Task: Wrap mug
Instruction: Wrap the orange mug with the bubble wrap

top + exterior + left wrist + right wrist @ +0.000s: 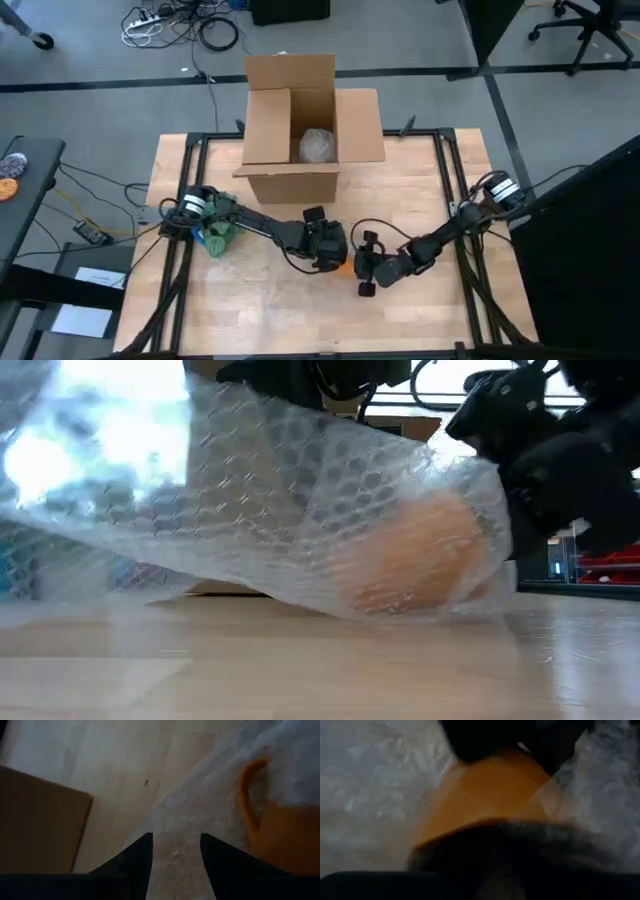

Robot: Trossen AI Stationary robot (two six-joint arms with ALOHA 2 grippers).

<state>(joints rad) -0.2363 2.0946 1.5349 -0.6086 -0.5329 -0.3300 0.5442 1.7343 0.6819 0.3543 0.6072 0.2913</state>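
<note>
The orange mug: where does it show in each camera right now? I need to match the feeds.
High view: only a sliver of the orange mug shows, between the left gripper and right gripper.
Low view: right of centre, on the table under the bubble wrap.
Left wrist view: at the right edge, handle visible.
Right wrist view: centre, filling much of the picture.
Shared landmark: the bubble wrap around the mug, visible in the low and both wrist views.
</note>
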